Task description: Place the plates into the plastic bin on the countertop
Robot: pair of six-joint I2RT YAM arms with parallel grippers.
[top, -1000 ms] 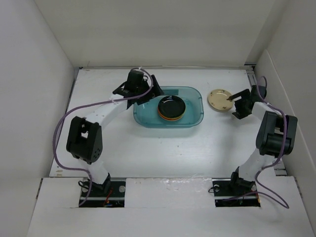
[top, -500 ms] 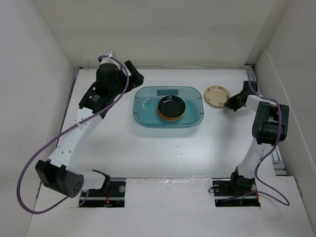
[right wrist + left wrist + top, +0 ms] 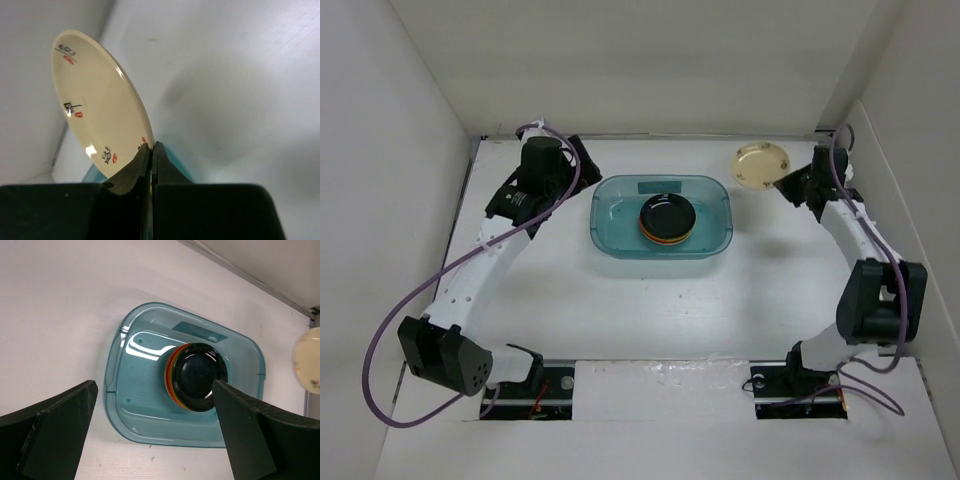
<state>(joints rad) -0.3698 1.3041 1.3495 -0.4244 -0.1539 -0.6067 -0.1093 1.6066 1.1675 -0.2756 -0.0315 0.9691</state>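
Observation:
The teal plastic bin (image 3: 618,222) sits mid-countertop (image 3: 650,300) and holds a stack of plates (image 3: 667,217), a glossy black one on top over orange ones. From the left wrist view the same bin (image 3: 135,405) and stack (image 3: 197,376) lie below my left gripper (image 3: 154,386), which is open and empty. That left gripper (image 3: 584,152) hovers off the bin's back left corner. My right gripper (image 3: 788,184) is shut on the rim of a cream plate (image 3: 761,164), held tilted above the countertop to the right of the bin. Its jaws pinch the plate's (image 3: 95,105) lower edge.
White walls enclose the countertop on the left, back and right. The right arm's elbow (image 3: 880,295) stands near the right wall. A purple cable (image 3: 440,290) loops along the left arm. A sliver of the bin (image 3: 177,167) shows behind the right fingers.
My right gripper shut on the cream plate's rim and raised it off the countertop, toward the back. My left arm withdrew from the bin to the back left and stayed open.

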